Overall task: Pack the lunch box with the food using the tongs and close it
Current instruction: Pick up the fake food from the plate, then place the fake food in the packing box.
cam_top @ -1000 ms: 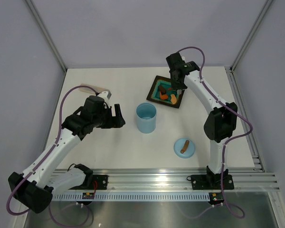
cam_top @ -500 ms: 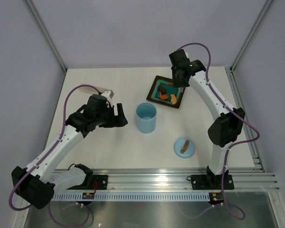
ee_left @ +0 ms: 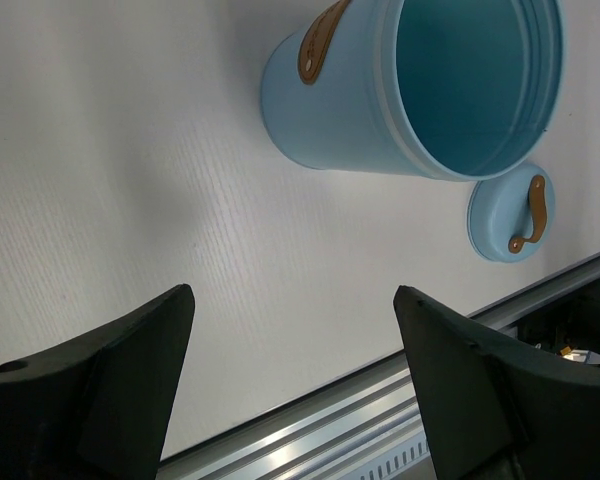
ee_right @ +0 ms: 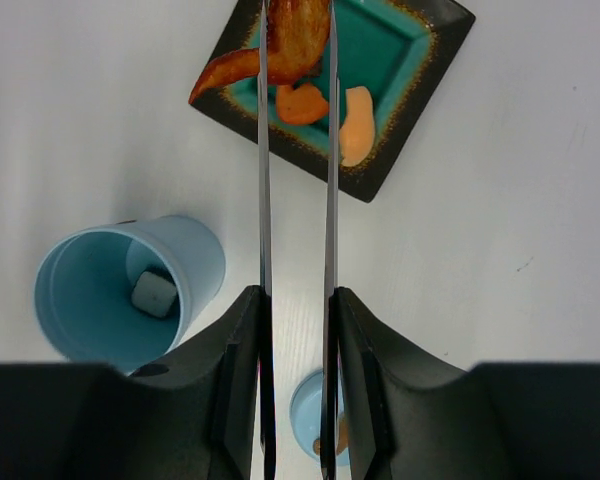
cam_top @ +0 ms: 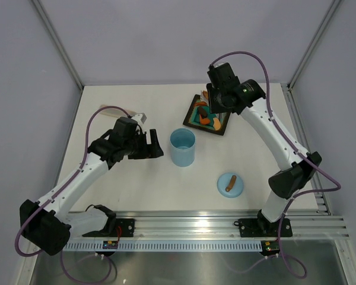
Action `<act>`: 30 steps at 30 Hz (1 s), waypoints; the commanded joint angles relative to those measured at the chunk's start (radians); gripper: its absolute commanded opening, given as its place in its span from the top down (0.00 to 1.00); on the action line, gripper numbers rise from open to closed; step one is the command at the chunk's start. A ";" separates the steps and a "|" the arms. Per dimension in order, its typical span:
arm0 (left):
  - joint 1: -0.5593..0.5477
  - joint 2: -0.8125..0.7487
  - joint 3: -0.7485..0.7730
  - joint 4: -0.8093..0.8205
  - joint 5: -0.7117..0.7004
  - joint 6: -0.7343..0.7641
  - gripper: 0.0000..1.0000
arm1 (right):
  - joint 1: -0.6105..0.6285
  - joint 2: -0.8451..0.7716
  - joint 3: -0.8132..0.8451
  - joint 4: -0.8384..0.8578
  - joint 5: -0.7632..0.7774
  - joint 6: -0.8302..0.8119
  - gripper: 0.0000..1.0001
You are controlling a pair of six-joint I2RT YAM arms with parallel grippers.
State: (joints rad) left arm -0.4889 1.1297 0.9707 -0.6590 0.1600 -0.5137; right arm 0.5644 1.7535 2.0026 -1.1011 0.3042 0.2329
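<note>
Over plate (ee_right: 395,60), tongs (ee_right: 264,200) in right hand (ee_right: 297,300) bracket brown food (ee_right: 295,40).

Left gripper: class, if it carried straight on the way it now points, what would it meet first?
Probably the lunch box, standing open just ahead of the left gripper; nothing lies between.

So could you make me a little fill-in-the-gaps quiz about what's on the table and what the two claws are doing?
1. The right gripper is shut on the tongs; the left gripper is ___ and empty.
2. The lunch box stands upright with its lid ___.
3. The food lies on a ___ plate.

Missing words: open; off; square.
</note>
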 commanded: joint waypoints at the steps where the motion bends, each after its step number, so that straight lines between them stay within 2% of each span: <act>1: 0.003 -0.002 0.040 0.012 -0.013 0.017 0.15 | 0.035 -0.107 -0.007 0.004 -0.048 0.008 0.89; 10: 0.010 0.001 0.105 -0.042 -0.060 0.021 0.15 | 0.141 -0.262 -0.134 0.007 -0.115 -0.029 0.89; 18: 0.012 -0.041 0.053 -0.013 -0.059 -0.074 0.15 | 0.232 -0.390 -0.278 0.015 -0.129 -0.049 0.89; 30: 0.012 -0.079 0.039 -0.019 -0.088 -0.105 0.15 | 0.281 -0.428 -0.330 0.001 -0.151 -0.049 0.88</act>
State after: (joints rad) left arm -0.4828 1.0782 1.0206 -0.7048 0.0940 -0.6037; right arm 0.8234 1.3544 1.6775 -1.1236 0.1696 0.2005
